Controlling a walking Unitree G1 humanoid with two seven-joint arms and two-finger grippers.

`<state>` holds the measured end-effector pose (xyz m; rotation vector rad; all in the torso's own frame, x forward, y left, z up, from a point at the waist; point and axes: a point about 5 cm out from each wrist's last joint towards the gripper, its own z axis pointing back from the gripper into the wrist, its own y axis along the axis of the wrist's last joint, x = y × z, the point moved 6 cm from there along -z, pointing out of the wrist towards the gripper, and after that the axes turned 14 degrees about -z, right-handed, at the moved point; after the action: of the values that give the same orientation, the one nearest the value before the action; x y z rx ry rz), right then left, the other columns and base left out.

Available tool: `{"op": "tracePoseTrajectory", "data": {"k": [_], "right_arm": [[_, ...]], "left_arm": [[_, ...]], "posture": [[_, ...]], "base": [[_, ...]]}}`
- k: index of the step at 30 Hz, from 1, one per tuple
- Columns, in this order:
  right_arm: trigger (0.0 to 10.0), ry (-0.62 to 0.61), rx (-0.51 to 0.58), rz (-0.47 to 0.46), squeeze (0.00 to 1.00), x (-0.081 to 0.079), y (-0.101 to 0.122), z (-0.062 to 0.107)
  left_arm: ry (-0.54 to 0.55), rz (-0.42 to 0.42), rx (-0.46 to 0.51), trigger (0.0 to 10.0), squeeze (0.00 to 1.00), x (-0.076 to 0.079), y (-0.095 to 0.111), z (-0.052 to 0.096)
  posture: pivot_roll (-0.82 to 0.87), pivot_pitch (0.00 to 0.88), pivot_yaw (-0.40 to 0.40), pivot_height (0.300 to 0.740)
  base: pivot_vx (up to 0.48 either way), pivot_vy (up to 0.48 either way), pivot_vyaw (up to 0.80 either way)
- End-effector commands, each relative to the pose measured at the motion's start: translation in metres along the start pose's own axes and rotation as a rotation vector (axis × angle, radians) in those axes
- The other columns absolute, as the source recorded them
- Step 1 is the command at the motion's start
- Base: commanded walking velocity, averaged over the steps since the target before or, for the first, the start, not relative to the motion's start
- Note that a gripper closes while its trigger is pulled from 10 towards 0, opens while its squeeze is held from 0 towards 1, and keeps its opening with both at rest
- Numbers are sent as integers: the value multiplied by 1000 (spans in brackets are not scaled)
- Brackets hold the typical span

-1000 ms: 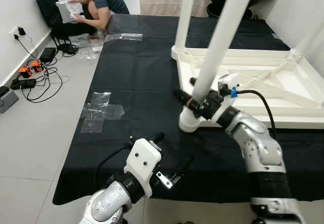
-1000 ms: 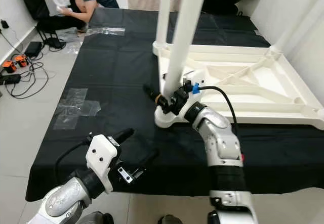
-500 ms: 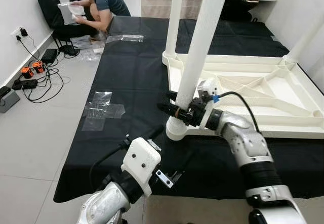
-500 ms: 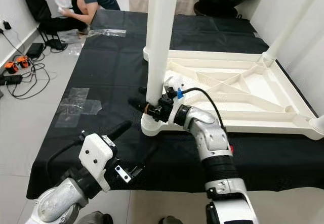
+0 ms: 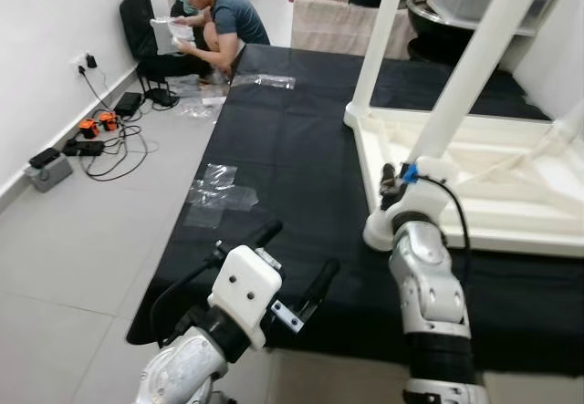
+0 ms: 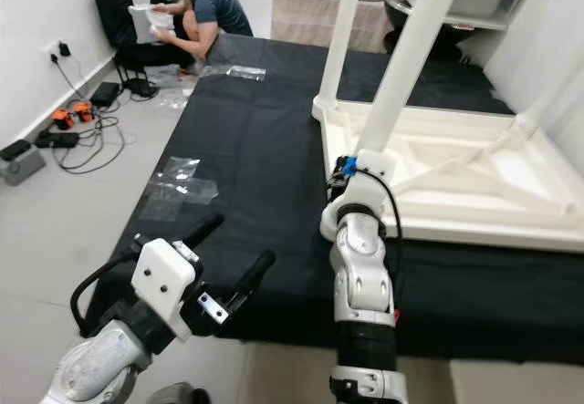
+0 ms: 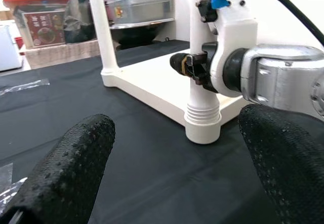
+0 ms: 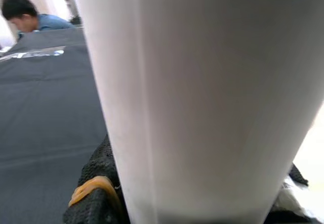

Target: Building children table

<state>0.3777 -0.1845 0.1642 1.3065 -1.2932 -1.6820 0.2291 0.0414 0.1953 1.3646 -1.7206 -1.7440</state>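
A white children's table (image 5: 511,181) lies upside down on a black cloth (image 5: 292,149). Its legs point up. My right gripper (image 5: 389,181) is shut on the near-left leg (image 5: 461,89), just above the ribbed socket (image 7: 202,128) where the leg meets the tabletop. In the right wrist view the leg (image 8: 202,97) sits close, with a black finger (image 8: 93,193) wearing an orange band against it. My left gripper (image 5: 302,247) hovers open over the cloth's front edge, left of that leg, with nothing between its fingers (image 7: 66,168).
A second leg (image 5: 381,39) stands at the table's far-left corner, another (image 5: 570,121) at the right. Strips of clear tape are stuck on the cloth. A person (image 5: 219,21) crouches at the far left. Cables and power strips (image 5: 87,135) lie by the wall.
The whole view has shifted, so the camera moved. My right forearm now rises almost straight up to the leg instead of reaching in from the right. It still holds the leg.
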Motion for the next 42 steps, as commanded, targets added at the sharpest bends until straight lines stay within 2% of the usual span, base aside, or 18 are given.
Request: {"op": "tracePoseTrajectory", "data": {"k": [1, 2, 5, 7, 8, 10, 11, 14, 15, 17, 18, 20, 21, 23, 30, 38, 39, 42], "right_arm": [[10000, -43, 20, -5, 0, 5, 6, 1], [10000, -43, 20, -5, 0, 5, 6, 1], [10000, 125, 56, -37, 0, -31, 10, 0], [10000, 125, 56, -37, 0, -31, 10, 0], [10000, 162, 72, -34, 1000, -37, 12, 1], [10000, 209, 71, -32, 1000, -41, 12, -1], [10000, 290, 38, -34, 0, -46, 10, -7], [10000, 417, 11, -53, 0, -52, 12, -15], [10000, 551, -54, -93, 0, -60, 10, -14], [10000, 830, -182, -172, 0, -71, 9, 1], [10000, 830, -182, -172, 0, -71, 9, 1], [10000, 1041, -251, -210, 0, -75, 12, 20], [10000, 1041, -251, -210, 0, -75, 12, 20], [10000, 1236, -328, -219, 0, -78, 13, 43], [10000, 1488, -445, -144, 0, -94, -6, 72], [10000, 1587, -510, -128, 0, -102, -14, 83], [0, 1579, -507, -127, 0, -104, -15, 81], [0, 1578, -494, -124, 0, -105, -14, 81]], "left_arm": [[-6, -1, -6, 10000, 0, 2, -1, 0], [-6, -1, -6, 10000, 0, 2, -1, 0], [0, 1, -7, 10000, 0, 1, -1, 0], [0, 1, -7, 10000, 0, 1, -1, 0], [0, 1, -6, 10000, 0, 1, -1, -1], [-2, 1, -7, 10000, 0, 2, -1, -1], [-2, 1, -6, 10000, 0, 2, -1, -1], [-1, -2, -5, 10000, 0, 1, -1, -2], [-1, -4, -4, 10000, 0, 1, -1, -2], [-2, -2, -2, 10000, 0, 1, 0, -3], [-2, -2, -2, 10000, 0, 1, 0, -3], [-3, 0, 0, 10000, 0, 1, 0, -3], [-3, 0, 0, 10000, 0, 1, 0, -3], [-2, 3, 2, 10000, 0, 1, 1, -3], [-8, 6, 9, 10000, 0, 3, 4, -4], [-8, 12, 14, 10000, 0, 2, 6, -5], [-8, 10, 15, 10000, 0, 2, 7, -5], [-9, 9, 15, 10000, 0, 2, 7, -5]], "posture": [[99, 58, -88, 740], [99, 58, -88, 740], [98, 60, -87, 740], [98, 60, -87, 740], [97, 61, -91, 740], [98, 62, -92, 740], [99, 62, -94, 740], [96, 64, -93, 740], [99, 66, -94, 740], [99, 66, -94, 740], [99, 66, -94, 740], [102, 70, -96, 740], [102, 70, -96, 740], [103, 71, -93, 740], [108, 74, -95, 740], [110, 74, -92, 740], [112, 74, -91, 740], [113, 76, -92, 740]], "base": [[0, 0, 0], [0, 0, 0], [0, 0, 0], [0, 0, 0], [0, 0, 0], [0, 0, 0], [0, 0, 0], [0, 0, 0], [0, 0, 0], [0, 0, 0], [0, 0, 0], [0, 0, 0], [0, 0, 0], [0, 0, 0], [0, 0, 0], [0, 0, 0], [0, 0, 0], [0, 0, 0]]}}
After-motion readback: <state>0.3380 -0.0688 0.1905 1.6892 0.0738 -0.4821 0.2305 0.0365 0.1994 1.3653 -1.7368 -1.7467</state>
